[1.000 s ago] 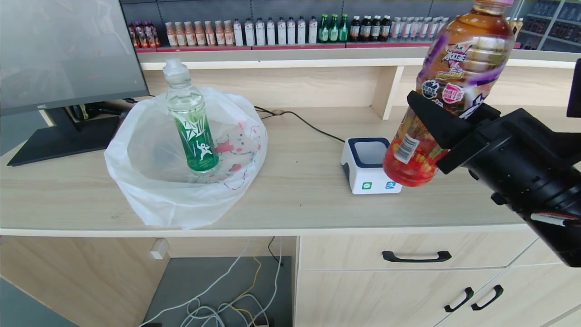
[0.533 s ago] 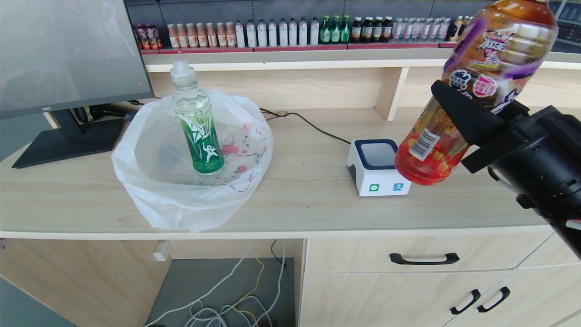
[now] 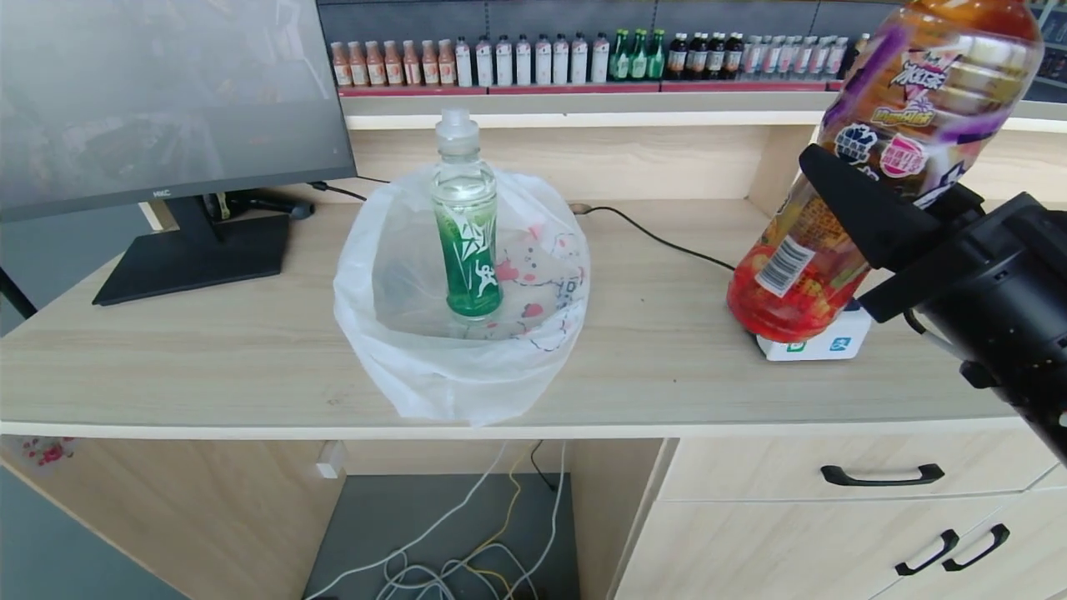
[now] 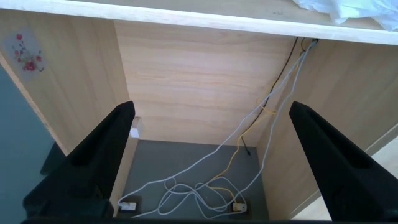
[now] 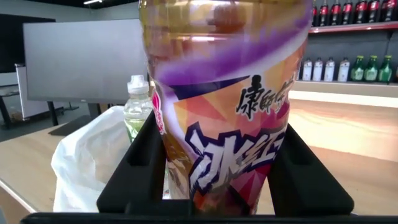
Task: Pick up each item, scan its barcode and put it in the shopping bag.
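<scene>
Counter (image 3: 658,333) gap between shopping bag (image 3: 392,333) and scanner (image 3: 821,346); green bottle (image 3: 468,242) upright in the bag's mouth

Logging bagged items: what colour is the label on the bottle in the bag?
Green label with white markings; best in the head view.

One green bottle (image 3: 467,250), one orange bottle (image 3: 904,108), one bag (image 3: 433,383), one scanner (image 3: 821,346).
</scene>
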